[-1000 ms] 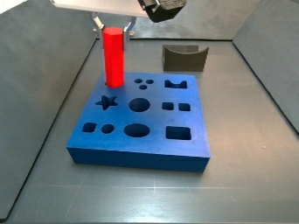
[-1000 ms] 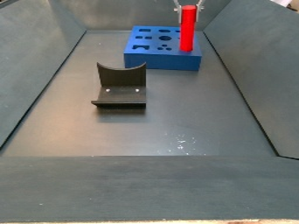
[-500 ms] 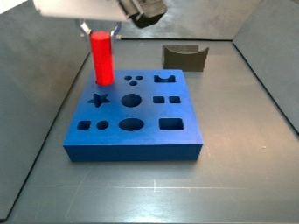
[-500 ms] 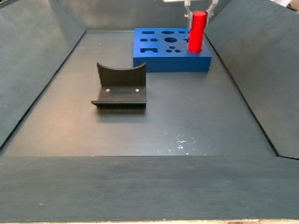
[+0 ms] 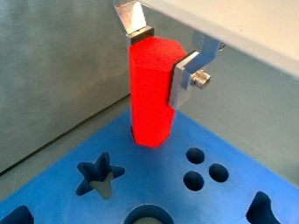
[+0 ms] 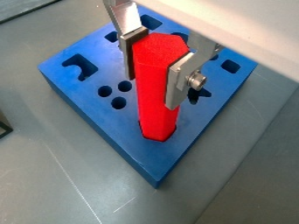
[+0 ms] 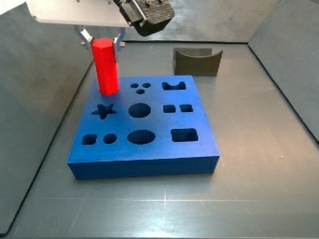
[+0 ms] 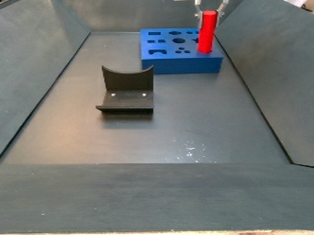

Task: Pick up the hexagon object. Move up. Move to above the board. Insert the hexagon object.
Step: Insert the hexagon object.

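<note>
The hexagon object [image 7: 104, 67], a tall bright red prism, stands upright, and my gripper [image 7: 104, 39] is shut on its upper end. In both wrist views the silver fingers [image 5: 187, 74] [image 6: 128, 44] press on opposite faces of the hexagon object [image 5: 152, 96] [image 6: 158, 92]. Its lower end meets the top of the blue board [image 7: 140, 126] near a corner, beside the star hole [image 5: 100, 173]. I cannot tell whether it sits in a hole. In a side view the hexagon object [image 8: 208, 30] stands at the edge of the board [image 8: 172, 52].
The dark fixture [image 8: 125, 90] stands on the grey floor apart from the board and also shows in a side view [image 7: 196, 62]. Sloping grey walls enclose the floor. The board's other cut-outs, circles and squares, are open.
The gripper has carried the hexagon object sideways and a little lower. The board has shifted slightly the same way.
</note>
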### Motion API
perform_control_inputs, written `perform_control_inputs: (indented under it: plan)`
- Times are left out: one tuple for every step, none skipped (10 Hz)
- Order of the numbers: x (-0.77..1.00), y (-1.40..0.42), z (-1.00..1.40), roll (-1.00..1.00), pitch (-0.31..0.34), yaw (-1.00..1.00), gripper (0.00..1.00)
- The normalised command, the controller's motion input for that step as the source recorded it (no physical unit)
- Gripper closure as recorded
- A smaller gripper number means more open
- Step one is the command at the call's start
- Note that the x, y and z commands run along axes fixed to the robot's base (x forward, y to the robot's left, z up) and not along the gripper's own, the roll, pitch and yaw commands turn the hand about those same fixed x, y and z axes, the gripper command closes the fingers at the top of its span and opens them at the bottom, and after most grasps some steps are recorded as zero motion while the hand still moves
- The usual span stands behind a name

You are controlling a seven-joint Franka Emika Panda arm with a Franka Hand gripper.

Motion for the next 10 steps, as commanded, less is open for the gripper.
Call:
perform_control_inputs:
  plan:
    - [-0.33,0.15,-0.68,-0.07,-0.283,0.03,1.0]
    - [-0.42,0.22,-0.87,-0.02,-0.214,0.06,1.0]
    - [-0.06,0.16,-1.0,0.0,-0.074,0.05,1.0]
    - [0.08,0.14,-1.0,0.0,0.006,0.0,1.0]
    - [0.28,0.01,-0.93,0.0,0.14,-0.08,1.0]
    - [0.0,0.0,-0.05,-0.03,-0.02,0.0,1.0]
    - [0.0,0.0,0.0,0.0,-0.031,0.0,1.0]
    - [0.0,-0.1,-0.06,0.04,-0.071,0.0,1.0]
    - [0.0,-0.19,-0.29,0.02,-0.119,0.0,1.0]
    - [0.3,-0.29,-0.65,0.02,0.074,-0.01,1.0]
